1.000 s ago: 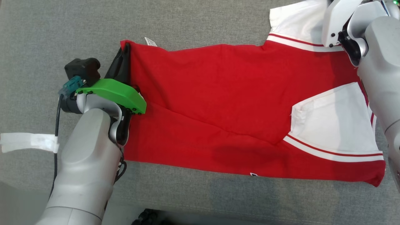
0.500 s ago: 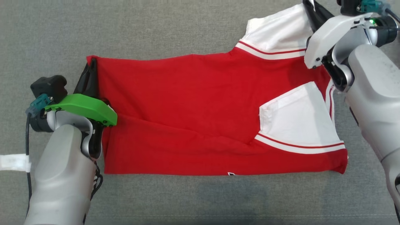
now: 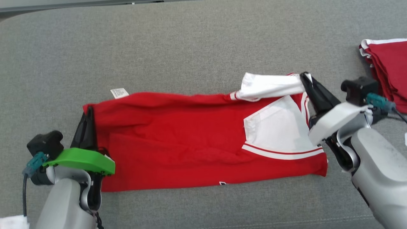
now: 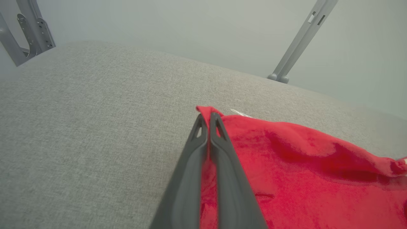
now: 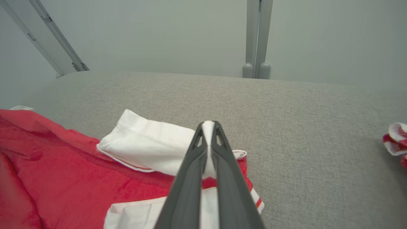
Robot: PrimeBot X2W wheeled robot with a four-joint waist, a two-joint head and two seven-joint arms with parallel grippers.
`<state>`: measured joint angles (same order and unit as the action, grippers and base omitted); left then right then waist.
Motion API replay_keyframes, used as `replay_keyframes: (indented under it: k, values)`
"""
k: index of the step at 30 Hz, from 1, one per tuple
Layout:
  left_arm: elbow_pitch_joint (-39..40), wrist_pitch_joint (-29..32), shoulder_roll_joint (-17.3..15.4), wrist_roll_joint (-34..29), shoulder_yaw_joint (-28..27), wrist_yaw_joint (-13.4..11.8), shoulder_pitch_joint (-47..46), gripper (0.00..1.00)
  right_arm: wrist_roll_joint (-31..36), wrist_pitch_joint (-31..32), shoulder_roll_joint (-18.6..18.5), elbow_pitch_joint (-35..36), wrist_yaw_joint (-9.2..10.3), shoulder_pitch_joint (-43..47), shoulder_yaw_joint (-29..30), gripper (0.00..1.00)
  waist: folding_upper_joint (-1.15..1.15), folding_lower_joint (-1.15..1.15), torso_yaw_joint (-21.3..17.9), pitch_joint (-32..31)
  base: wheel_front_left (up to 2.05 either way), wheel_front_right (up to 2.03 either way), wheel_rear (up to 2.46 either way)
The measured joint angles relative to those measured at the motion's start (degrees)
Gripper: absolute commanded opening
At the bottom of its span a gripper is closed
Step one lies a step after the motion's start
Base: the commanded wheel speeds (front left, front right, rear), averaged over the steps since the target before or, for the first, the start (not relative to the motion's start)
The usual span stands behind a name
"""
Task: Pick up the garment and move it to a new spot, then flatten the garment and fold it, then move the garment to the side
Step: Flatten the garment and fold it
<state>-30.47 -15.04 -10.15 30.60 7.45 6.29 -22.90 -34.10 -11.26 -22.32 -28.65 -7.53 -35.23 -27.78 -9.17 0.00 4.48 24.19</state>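
- Head view: the garment (image 3: 190, 140), a red shirt with white panels, lies lengthwise across the middle of the grey padded surface (image 3: 190, 41). Its far edge is doubled over toward the near side.
- The left gripper (image 3: 89, 111) pinches the far-left corner with its fingers pressed together. The right gripper (image 3: 306, 78) pinches white cloth at the far-right end, beside the white sleeve (image 3: 270, 86).
- The garment looks light, soft and limp, so it is likely to sag and crease between the two grips. Corners and hems seem the best places to hold it.
- The left arm covers the near-left corner, and the right arm covers part of the right edge. A small dark mark at the near hem is too small to read. A care label (image 3: 119, 93) pokes out at the far edge.
- A folded red pile (image 3: 389, 73) at the far right is cut off.
- Left wrist view: the fingers close tight on a peak of red cloth. I cannot tell how many layers they hold.
- Right wrist view: white fabric shows between the closed fingers. Whether it is the sleeve's cuff or the body panel is unclear.
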Motion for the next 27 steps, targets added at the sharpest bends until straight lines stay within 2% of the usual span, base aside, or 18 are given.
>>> replay_keyframes:
  k: [10, 15, 24, 25, 26, 27]
  values:
    - [3.4, 0.4, 0.5, 3.3, -1.6, -0.3, 10.0, 0.00, 3.1, 1.6, 3.9, 7.2, 0.00, 16.4, 6.7, 0.00, 0.00, 0.00, -1.2, -4.3, 0.00, 0.00, 0.00]
    - [1.8, 0.7, 0.7, 4.1, -1.6, -0.3, 12.1, 0.00, 5.7, 2.1, 5.7, 7.0, 0.00, 19.1, 8.6, 0.00, 0.00, 0.00, -1.9, -4.9, 0.00, 0.00, 0.00]
    - [-2.0, 0.3, 1.5, 5.1, -1.6, -0.2, 13.0, 0.00, 8.2, 1.6, 6.9, 3.7, 0.00, 19.6, 10.2, 0.00, 0.00, 0.00, -2.2, -5.4, 0.00, 0.00, 0.00]
    - [-2.5, 0.3, 1.6, 5.2, -1.6, 0.0, 13.0, 0.27, 8.9, 1.6, 6.9, 3.2, 0.00, 19.6, 10.1, 0.00, 0.00, 0.00, -2.2, -5.5, 0.00, 0.00, 0.00]
    - [-2.9, 0.3, 1.6, 5.2, -1.5, 0.2, 13.1, 0.67, 9.4, 1.4, 7.0, 2.8, 0.00, 19.7, 10.1, 0.00, 0.00, 0.00, -2.2, -5.6, 0.00, 0.00, 0.00]
    - [-3.2, 0.3, 1.7, 5.3, -1.6, 0.2, 13.3, 1.00, 9.6, 1.0, 7.1, 2.5, 0.00, 19.7, 10.1, 0.17, 0.00, 0.00, -2.2, -5.7, 0.00, 0.00, 0.00]
